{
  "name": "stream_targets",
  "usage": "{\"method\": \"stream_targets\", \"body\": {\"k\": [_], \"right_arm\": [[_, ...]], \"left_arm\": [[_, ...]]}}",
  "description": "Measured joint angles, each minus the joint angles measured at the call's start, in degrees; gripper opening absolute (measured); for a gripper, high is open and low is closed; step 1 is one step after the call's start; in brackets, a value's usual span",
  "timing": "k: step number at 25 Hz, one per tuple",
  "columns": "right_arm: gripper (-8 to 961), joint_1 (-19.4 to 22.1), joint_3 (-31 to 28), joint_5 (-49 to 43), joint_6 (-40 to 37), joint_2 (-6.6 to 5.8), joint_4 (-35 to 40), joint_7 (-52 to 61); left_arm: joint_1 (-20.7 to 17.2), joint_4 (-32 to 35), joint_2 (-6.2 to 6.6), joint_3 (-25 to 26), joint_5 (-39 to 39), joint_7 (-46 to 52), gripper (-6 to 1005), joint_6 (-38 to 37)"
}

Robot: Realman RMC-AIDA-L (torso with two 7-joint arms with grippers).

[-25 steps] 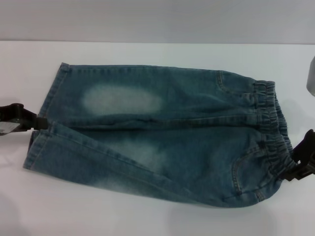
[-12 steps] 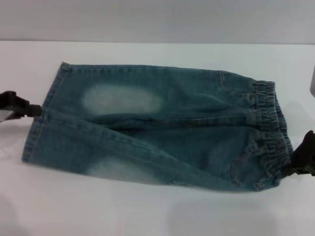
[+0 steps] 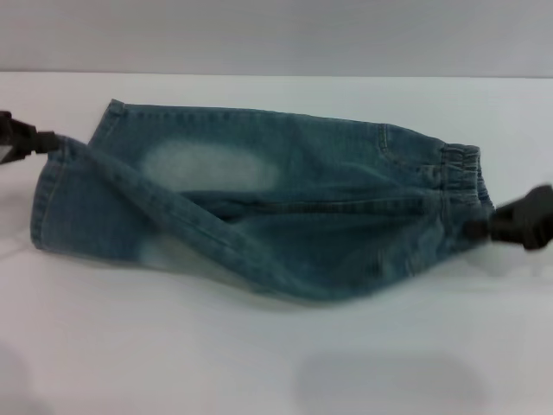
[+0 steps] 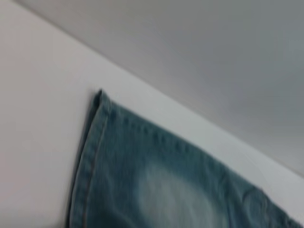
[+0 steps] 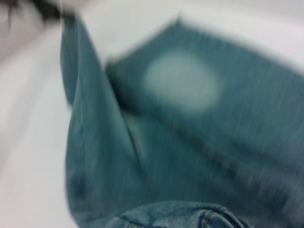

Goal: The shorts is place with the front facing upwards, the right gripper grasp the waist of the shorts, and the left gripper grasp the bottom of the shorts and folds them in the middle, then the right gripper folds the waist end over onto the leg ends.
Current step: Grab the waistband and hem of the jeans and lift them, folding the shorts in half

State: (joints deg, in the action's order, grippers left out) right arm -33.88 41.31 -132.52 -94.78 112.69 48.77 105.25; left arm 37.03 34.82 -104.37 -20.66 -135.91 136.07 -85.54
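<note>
White counter [image 3: 259, 363] runs under everything, with a plain grey wall behind it. On it lie the shorts [image 3: 328, 199], spread lengthwise between the two arms and partly lifted along their near side.

At the head view's left edge, the left end effector [image 3: 34, 141] is closed on the bottom of the shorts [image 3: 65, 156], pinching the near leg's hem at its corner. From that grip the near leg hangs and slopes away as a raised fold that crosses over the far leg. The far leg lies flat beyond it, its pale faded patch [image 3: 207, 164] just past the raised fold; in the left wrist view that far hem corner [image 4: 97, 102] rests flat on the counter.

At the head view's right edge, the right end effector [image 3: 484, 229] is clamped on the waist [image 3: 462, 186], at the near end of the gathered elastic band. The denim sags slack from this grip toward the left end effector. The rest of the band sits just behind the right end effector, on the counter. The right wrist view is blurred; it shows the lifted near leg [image 5: 88, 142] rising beside the flat far leg.
</note>
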Motion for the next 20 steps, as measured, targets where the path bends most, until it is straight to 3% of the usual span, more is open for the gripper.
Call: {"method": "stream_targets", "body": {"k": [3, 8, 11, 15, 20], "right_arm": [[3, 2.22, -2.95, 5.94, 2.82, 0.61, -0.58, -0.39], [3, 4.64, -4.81, 13.7, 13.1, 2.81, -3.88, -2.14], [3, 4.4, -5.07, 17.07, 20.31, 4.12, -7.89, -4.54], [3, 2.63, -5.15, 19.36, 28.36, 5.19, -12.62, -7.51], [4, 0.68, -5.12, 23.01, 34.81, 5.63, -16.74, -10.86]], "left_arm": [[0.27, 0.0, -0.39, 0.01, 1.54, -0.59, 96, 2.11], [0.96, -0.09, -1.45, -0.54, 4.18, -3.76, 98, 7.32], [1.41, -0.14, -3.14, -0.85, 5.06, -6.59, 100, 11.51], [1.94, 0.96, -6.41, -1.15, 6.78, -10.41, 101, 18.13], [3.53, 1.12, -8.23, -1.81, 7.17, -13.69, 104, 23.32]]}}
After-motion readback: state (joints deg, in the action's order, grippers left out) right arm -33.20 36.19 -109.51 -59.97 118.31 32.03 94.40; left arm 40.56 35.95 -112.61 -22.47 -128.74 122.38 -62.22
